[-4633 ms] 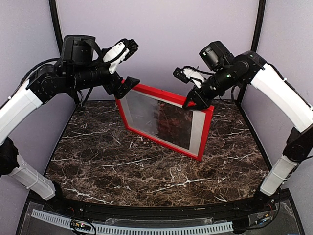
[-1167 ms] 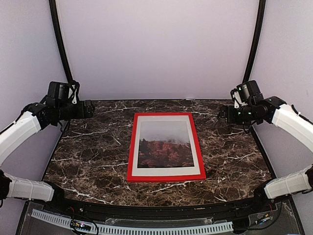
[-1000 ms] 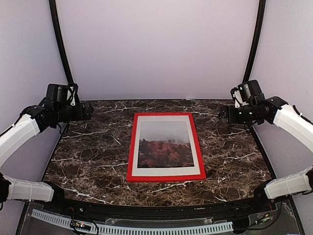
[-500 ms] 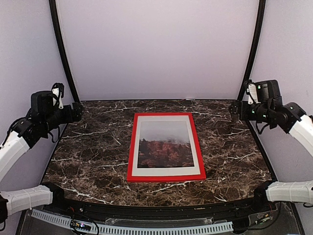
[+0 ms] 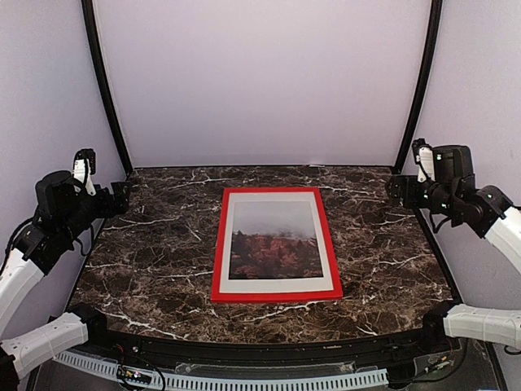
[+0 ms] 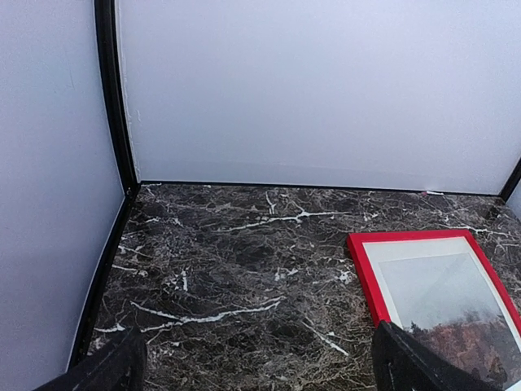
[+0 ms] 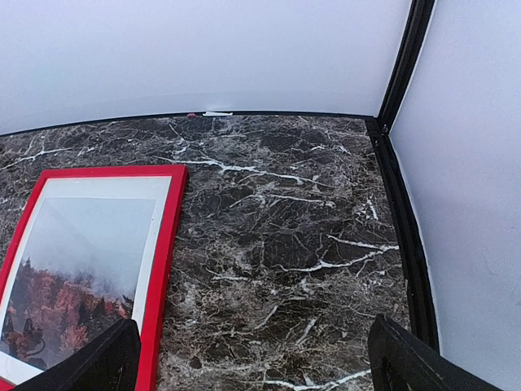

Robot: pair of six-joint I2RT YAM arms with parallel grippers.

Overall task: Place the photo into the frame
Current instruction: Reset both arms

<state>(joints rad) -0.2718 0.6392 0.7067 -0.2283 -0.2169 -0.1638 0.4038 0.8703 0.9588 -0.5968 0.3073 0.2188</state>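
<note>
The frame (image 6: 363, 269) runs off the left wrist view at 4 o'clock, the right at 8 o'clock. The left gripper (image 6: 259, 346) and right gripper (image 7: 254, 334) show only cropped dark fingertips.

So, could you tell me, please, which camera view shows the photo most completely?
The top external view: the whole photo lies uncovered inside the red frame, seen from above. The left wrist view catches only its upper part, cut by the picture's edge; the right wrist view shows most of it, also cropped.
</note>
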